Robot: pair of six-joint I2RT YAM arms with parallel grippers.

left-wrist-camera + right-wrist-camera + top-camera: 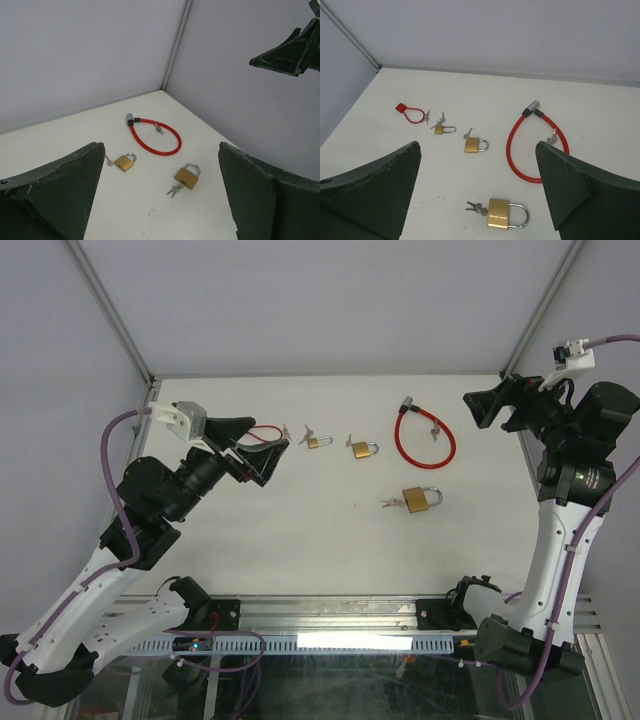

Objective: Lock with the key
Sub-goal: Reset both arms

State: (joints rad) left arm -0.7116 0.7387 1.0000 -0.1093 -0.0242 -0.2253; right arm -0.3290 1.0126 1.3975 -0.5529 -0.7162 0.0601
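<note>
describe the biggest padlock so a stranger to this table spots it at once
Find the red cable lock looped at the far right of the white table. Just toward the near edge from it lies a brass padlock with keys beside its body. It is bigger than the small padlock and the middle padlock, both farther back.

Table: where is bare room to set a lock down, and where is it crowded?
Free: the wide near strip of the table, from the large padlock to the near edge, and the middle left of that padlock. Crowded: the far row, from the small red lock through the smallest padlock and the middle padlock to the red cable lock.
</note>
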